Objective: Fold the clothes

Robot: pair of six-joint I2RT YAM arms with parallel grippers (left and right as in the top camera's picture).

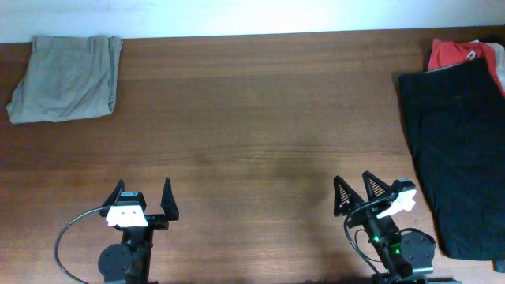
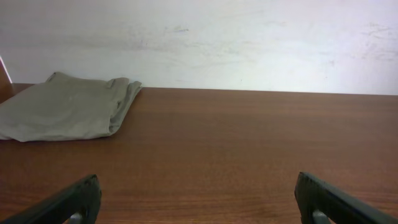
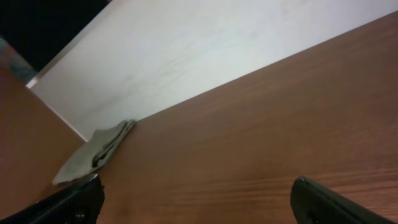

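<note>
While both arms sit at the tabletop's (image 1: 252, 118) near edge, left gripper (image 1: 144, 196) and right gripper (image 1: 353, 191) jaws are spread wide, holding nothing. Khaki shorts (image 1: 67, 77) folded at far-left corner. Black shorts (image 1: 458, 158) flat along right edge, overlapping red top (image 1: 454, 54) at far-right corner.

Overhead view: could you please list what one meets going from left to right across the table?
khaki shorts → left gripper → right gripper → black shorts
</note>
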